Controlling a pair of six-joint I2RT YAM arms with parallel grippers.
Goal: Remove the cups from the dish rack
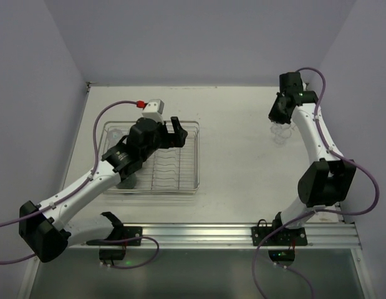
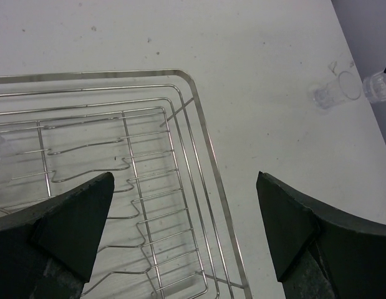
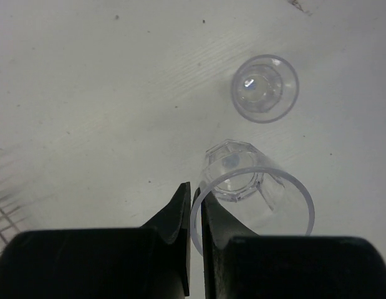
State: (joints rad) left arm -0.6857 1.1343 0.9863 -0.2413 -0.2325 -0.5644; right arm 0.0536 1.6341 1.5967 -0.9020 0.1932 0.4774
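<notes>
well, the right claw [image 3: 196, 194] is pinched on the rim of a clear tumbler [image 3: 252, 205] at the desk's [image 3: 86, 93] far right, near a second tumbler [image 3: 265, 87]; a tilted release could topple both. the left claw [image 2: 184, 180] gapes wide over the dish rack [image 2: 199, 124].

lilac walls [image 1: 193, 37], white table [image 1: 236, 156] w/ metal rail [image 1: 242, 233] near edge

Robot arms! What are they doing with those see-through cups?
They seem to be loading cups into a dish rack. The right claw is shut on the rim of one clear tumbler out on the table, close to a second clear tumbler standing there. The left claw hangs wide open above a corner of the dish rack, holding nothing.
</notes>
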